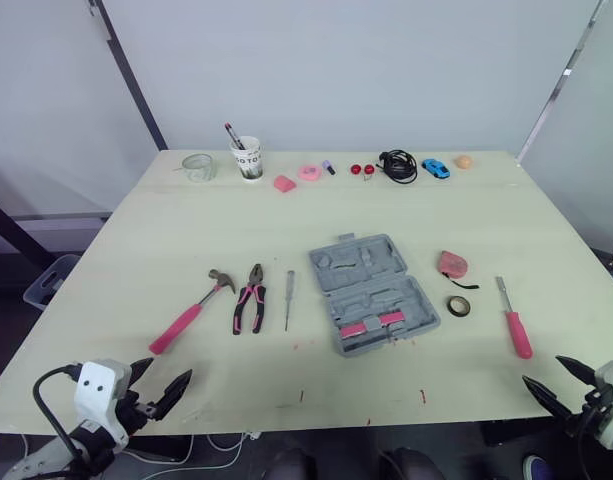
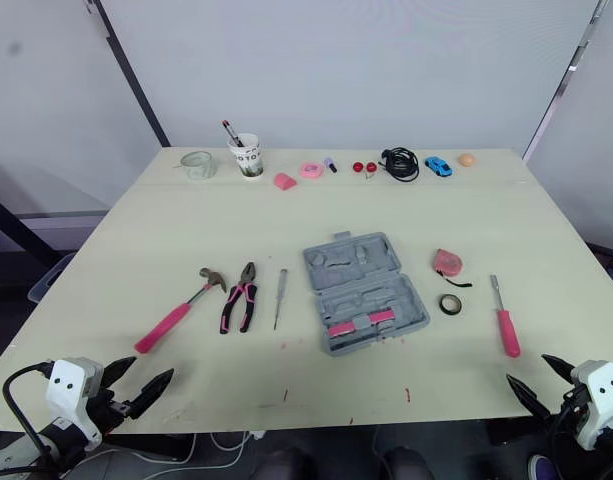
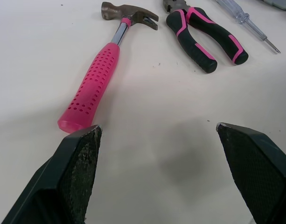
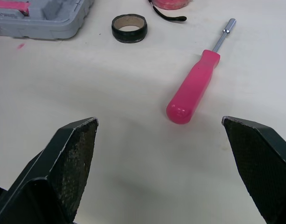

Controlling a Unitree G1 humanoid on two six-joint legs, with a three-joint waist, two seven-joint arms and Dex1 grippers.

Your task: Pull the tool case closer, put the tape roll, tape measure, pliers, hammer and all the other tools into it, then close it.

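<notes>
Cup [image 1: 247,160], cable [image 1: 398,166], toy car [image 1: 435,168] sit beyond tool case [image 1: 371,292].

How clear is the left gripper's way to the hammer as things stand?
Probably yes, it can get there: the left gripper is open, the hammer has its handle end just ahead on bare table, and the pliers lie apart from it.

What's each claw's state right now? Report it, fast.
Left claw: open, holding nothing.
Right claw: open, holding nothing.
</notes>
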